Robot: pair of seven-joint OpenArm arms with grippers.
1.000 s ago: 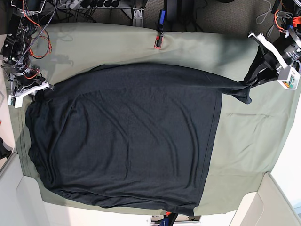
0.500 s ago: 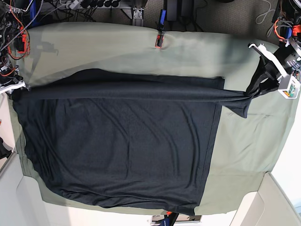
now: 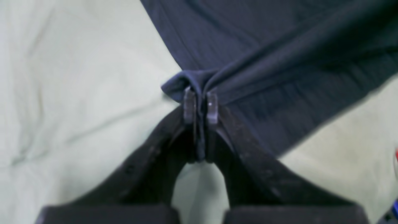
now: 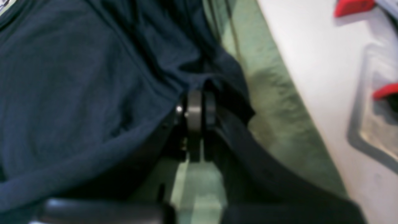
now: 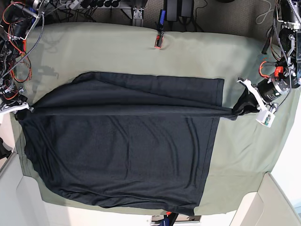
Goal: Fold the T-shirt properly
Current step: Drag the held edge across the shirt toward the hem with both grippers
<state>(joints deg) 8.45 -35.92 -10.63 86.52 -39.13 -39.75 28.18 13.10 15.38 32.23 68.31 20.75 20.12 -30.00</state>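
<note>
**Shirt pulled taut between two pincers**

Held low at opposite table ends: left gripper (image 5: 241,107) and right gripper (image 5: 24,107), each clamped tight on T-shirt (image 5: 122,146) fabric. Stretched left to right in a ridge between them, over olive table cloth (image 5: 188,52); body spread toward near side.

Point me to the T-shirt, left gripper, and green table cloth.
T-shirt (image 5: 127,155): base view, flat middle of the body panel.
left gripper (image 3: 200,101): left wrist view, between the fingertips pinching the bunched fabric.
table cloth (image 5: 235,56): base view, bare area above the shirt.
</note>
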